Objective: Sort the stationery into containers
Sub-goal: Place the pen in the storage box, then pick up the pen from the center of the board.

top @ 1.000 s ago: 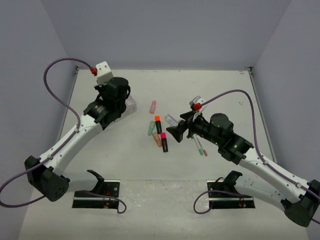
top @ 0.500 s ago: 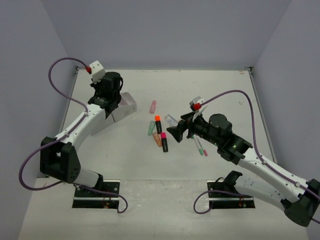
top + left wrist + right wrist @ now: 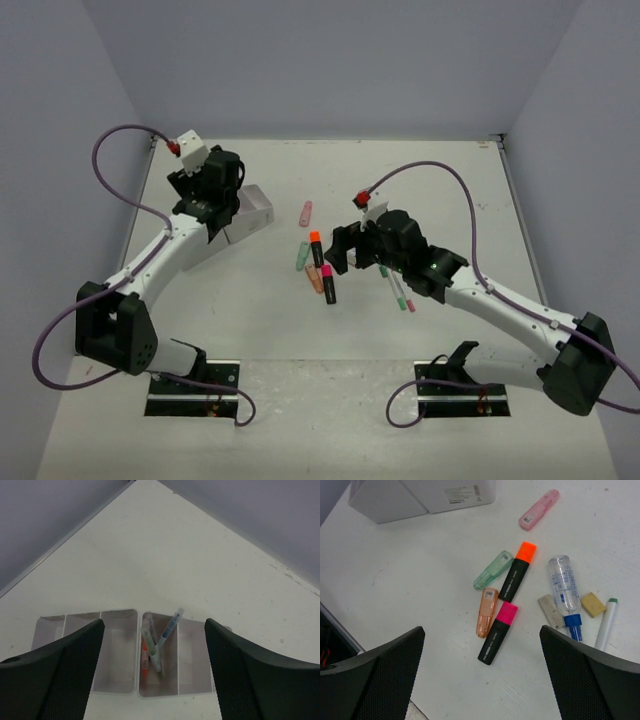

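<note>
Left wrist view alone shows pens (image 3: 152, 650) crossed in one tray (image 3: 192, 655) compartment; overhead hides them. Claws spread wide: left gripper (image 3: 154, 622), and right gripper (image 3: 481, 630) over markers (image 3: 515, 577).

Bare table (image 3: 430, 170) runs along the far edge to the far right corner, and the near middle between the arm bases is bare too. The centre is crowded. An orange-capped marker (image 3: 517, 572), a pink-capped marker (image 3: 498, 632), a green translucent piece (image 3: 492, 570) and an orange one (image 3: 487, 611) lie touching or nearly so. A clear blue-capped tube (image 3: 564, 590), two beige erasers (image 3: 550, 611) and a white pen (image 3: 606, 625) are packed just right of them. A pink piece (image 3: 539, 510) lies apart toward the far edge, with room all round. The right arm (image 3: 480, 300) bars the approach from the near right corner. By the left edge, two white trays (image 3: 120, 650) stand just beside each other. Crossed pens (image 3: 152, 647) fill one compartment; those beside it are free.
</note>
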`<action>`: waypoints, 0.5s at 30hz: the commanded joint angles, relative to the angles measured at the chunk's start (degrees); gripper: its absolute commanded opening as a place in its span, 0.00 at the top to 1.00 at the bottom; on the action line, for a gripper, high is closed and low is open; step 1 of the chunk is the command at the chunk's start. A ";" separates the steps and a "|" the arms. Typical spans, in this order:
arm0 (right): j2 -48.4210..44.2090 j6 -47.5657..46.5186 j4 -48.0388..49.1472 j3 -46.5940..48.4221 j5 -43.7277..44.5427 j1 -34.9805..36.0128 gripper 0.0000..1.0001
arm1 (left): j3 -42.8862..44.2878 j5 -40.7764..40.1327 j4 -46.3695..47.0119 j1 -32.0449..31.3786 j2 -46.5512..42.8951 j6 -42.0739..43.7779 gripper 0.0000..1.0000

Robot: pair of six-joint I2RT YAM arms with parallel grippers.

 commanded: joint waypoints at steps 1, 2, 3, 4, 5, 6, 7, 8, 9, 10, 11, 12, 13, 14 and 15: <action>6.31 10.15 -11.43 6.78 10.45 0.96 0.01 | -1.29 4.06 -1.15 -1.92 -13.08 -2.01 0.10; 8.41 11.00 -13.67 7.79 12.59 1.37 0.04 | -1.60 5.35 -2.11 -2.91 -14.59 -1.98 0.08; 10.31 11.72 -15.36 8.61 14.17 1.97 0.08 | -1.85 6.81 -3.03 -3.70 -16.62 -2.01 0.06; 12.30 12.57 -16.28 9.31 14.56 2.93 0.14 | -2.21 8.91 -3.75 -4.35 -19.51 -2.06 0.04; 14.76 13.52 -16.97 10.13 14.56 3.88 0.22 | -2.86 11.74 -4.49 -5.17 -21.89 -2.06 0.02; 16.84 14.20 -17.38 10.76 14.54 4.65 0.28 | -3.74 14.51 -5.12 -6.02 -23.92 -2.03 0.00; 18.52 14.47 -17.32 11.14 14.42 5.13 0.32 | -4.89 16.83 -5.54 -6.80 -25.57 -1.97 0.00; 21.10 14.83 -17.24 11.78 14.13 5.71 0.34 | -5.54 17.86 -5.83 -7.09 -28.01 -1.97 0.00; 23.15 15.01 -17.13 12.50 14.18 6.13 0.37 | -6.61 19.63 -6.31 -7.33 -29.82 -1.92 0.00; 24.15 15.10 -16.98 13.12 14.21 6.43 0.38 | -7.45 21.23 -6.85 -7.50 -30.70 -1.80 0.00; 25.45 15.24 -17.03 13.74 14.13 6.62 0.41 | -7.89 22.99 -8.11 -7.57 -31.29 -1.41 0.00; 27.94 15.50 -17.29 14.43 13.97 6.84 0.46 | -8.16 25.06 -9.97 -7.62 -32.40 -0.83 0.00; 29.30 15.83 -17.69 15.25 14.31 7.30 0.49 | -8.05 26.07 -11.46 -7.63 -32.78 -0.31 0.00; 30.48 16.12 -17.91 15.72 14.39 7.62 0.52 | -7.93 27.24 -12.91 -7.58 -33.28 0.38 0.00; 31.62 16.34 -18.00 16.05 14.39 7.89 0.55 | -7.92 28.33 -14.28 -7.54 -33.95 1.09 0.00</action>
